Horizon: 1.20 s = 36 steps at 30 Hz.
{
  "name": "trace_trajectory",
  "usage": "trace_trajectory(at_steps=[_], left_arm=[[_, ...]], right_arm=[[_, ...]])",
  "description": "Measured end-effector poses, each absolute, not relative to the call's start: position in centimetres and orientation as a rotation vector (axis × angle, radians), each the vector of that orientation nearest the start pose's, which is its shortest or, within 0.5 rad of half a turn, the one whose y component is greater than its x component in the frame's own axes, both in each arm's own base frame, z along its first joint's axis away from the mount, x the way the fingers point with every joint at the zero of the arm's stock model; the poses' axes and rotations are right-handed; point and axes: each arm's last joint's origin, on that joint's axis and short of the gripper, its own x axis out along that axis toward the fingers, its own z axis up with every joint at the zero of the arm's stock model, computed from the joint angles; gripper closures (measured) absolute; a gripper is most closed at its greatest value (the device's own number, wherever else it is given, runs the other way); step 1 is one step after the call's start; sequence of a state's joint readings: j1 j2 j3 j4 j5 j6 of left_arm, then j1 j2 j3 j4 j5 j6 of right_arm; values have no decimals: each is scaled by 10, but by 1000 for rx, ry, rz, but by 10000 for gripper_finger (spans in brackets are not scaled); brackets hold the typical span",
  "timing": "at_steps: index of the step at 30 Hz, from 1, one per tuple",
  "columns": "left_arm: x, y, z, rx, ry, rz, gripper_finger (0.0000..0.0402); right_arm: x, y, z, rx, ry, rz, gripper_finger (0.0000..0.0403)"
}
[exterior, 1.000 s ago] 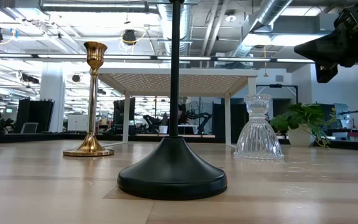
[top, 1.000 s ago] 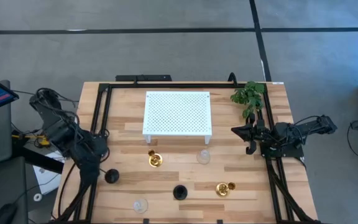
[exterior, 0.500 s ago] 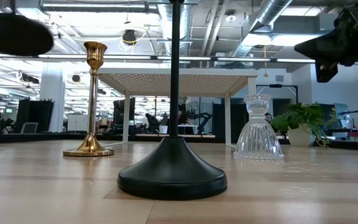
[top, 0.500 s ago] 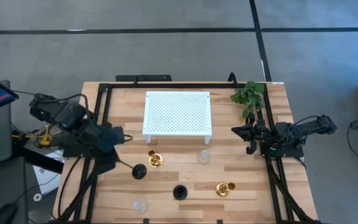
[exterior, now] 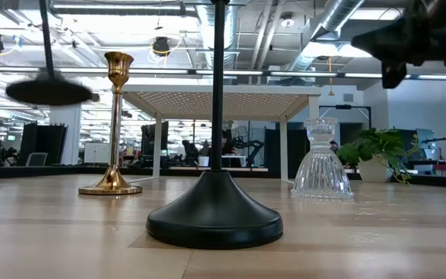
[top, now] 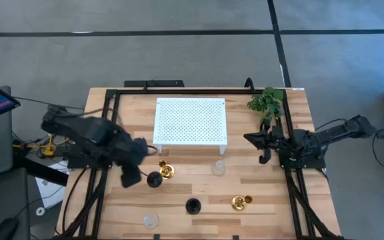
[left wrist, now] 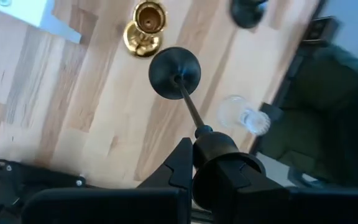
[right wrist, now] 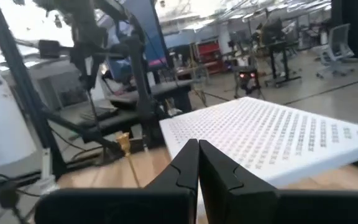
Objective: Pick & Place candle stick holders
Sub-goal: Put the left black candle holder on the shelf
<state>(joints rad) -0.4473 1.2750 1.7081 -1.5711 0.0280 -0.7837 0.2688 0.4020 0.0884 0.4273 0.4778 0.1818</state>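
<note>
- The left gripper [left wrist: 194, 163] has its jaws clamped on the top of a black holder [left wrist: 174, 73], carrying it in the air above the tabletop [top: 259, 217], its base hanging just beside a gold holder [top: 167, 171].
- Step in hand: the carry to the right.
- Next, I judge: bring the base level over the tabletop beside the gold holder and lower it upright before letting go.
- The right gripper [top: 262, 148] is starting to move by the plant [top: 267, 103], jaws closed, empty.

Two dark, matte-black jointed arms. Left arm [top: 89, 137]: bulky housings trailing looped black cables. Right arm [top: 319, 141]: slimmer links ending in a black claw [top: 262, 148] with tapered, wedge-shaped fingers [right wrist: 182, 165].
</note>
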Motion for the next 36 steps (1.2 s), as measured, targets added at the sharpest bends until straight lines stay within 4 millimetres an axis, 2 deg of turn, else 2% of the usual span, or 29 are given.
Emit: trace_trajectory(at_steps=[3, 7, 12, 17, 21, 29, 36], left_arm=[[182, -86, 415, -458, 1283, 45, 378], [194, -92, 406, -484, 1357, 20, 378], [196, -93, 405, -487, 1368, 16, 380], [192, -92, 407, -466, 1340, 32, 380], [192, -92, 408, -470, 1341, 28, 380], [191, -93, 408, -483, 1348, 22, 380], [191, -93, 408, -479, 1348, 19, 380]], right_arm=[[133, 22, 206, 184, -84, -211, 402], [147, 25, 217, 160, -47, -217, 402], [163, 30, 222, 148, -2, -203, 403], [186, 41, 238, 161, -33, -60, 403], [216, 55, 248, 112, 17, -25, 403], [296, 75, 267, 31, 92, 68, 403], [360, 81, 258, 26, 137, 200, 403]])
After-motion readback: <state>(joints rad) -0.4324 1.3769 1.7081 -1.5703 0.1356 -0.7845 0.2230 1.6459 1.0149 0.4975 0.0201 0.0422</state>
